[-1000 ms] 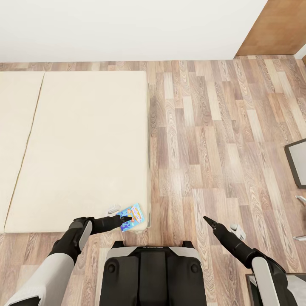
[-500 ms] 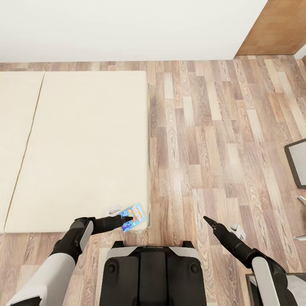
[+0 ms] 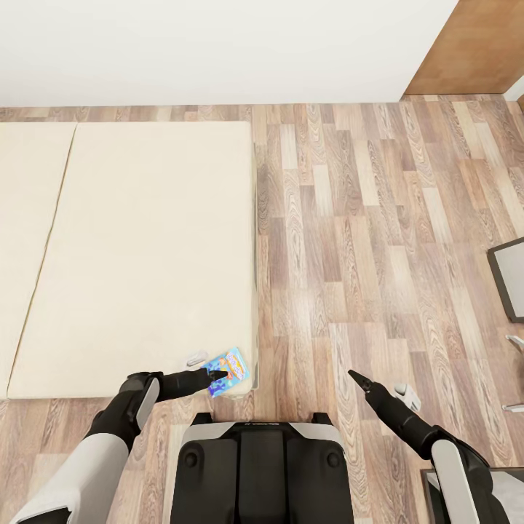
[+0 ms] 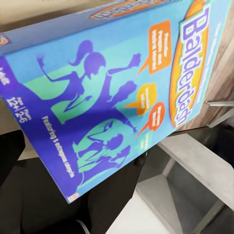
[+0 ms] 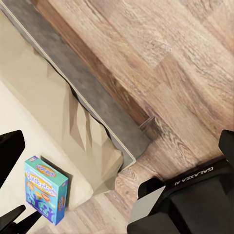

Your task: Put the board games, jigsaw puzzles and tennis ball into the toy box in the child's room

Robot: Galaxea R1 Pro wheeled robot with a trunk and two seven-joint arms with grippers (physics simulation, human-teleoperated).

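A blue board game (image 3: 230, 368) lettered "Balderdash" stands tilted at the near right corner of the bed (image 3: 131, 255). My left gripper (image 3: 218, 376) is open at its lower edge. The box (image 4: 112, 92) is very close in the left wrist view. In the right wrist view it (image 5: 45, 195) stands upright on the mattress, with a dark left finger (image 5: 12, 220) against its base. My right gripper (image 3: 354, 376) hangs open over the wood floor right of the bed, its fingers (image 5: 9, 151) wide apart with nothing between them. The table and toy box are out of view.
A cream mattress covers the left half of the view, with its grey frame edge (image 5: 92, 102) at the corner. Wood-plank floor (image 3: 364, 240) spreads to the right. A brown door (image 3: 466, 44) stands at the far right, and a dark grey furniture corner (image 3: 511, 280) juts in.
The blue board game and my left gripper have edged very slightly to the right. Everything else is still.
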